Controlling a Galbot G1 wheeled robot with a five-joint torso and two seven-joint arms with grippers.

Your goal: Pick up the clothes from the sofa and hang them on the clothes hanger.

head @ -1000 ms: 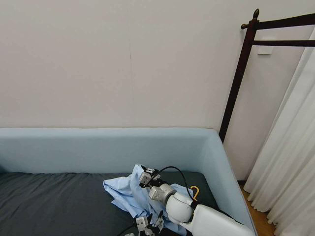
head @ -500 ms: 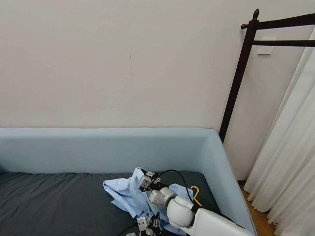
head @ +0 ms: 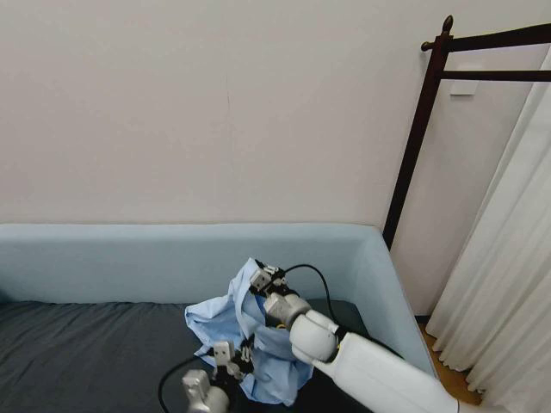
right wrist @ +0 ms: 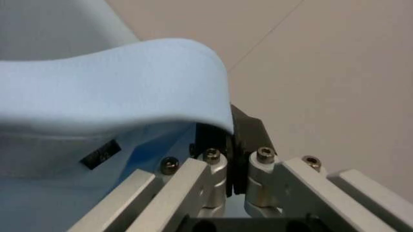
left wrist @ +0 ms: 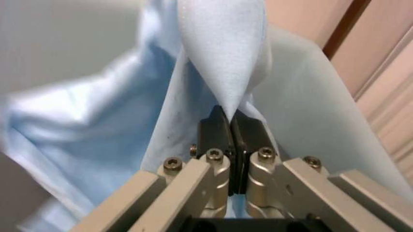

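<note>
Sofa (head: 103,258); shirt (head: 277,366) clamped in right tool (right wrist: 230,139)

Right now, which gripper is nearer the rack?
Right. The right gripper grips the shirt high up by the sofa back, closer to the rack. The left gripper pinches the shirt lower down and farther left.

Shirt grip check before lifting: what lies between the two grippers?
Head view: the light blue shirt stretches between the left gripper lower down and the right gripper higher up, each shut on its fabric.
</note>
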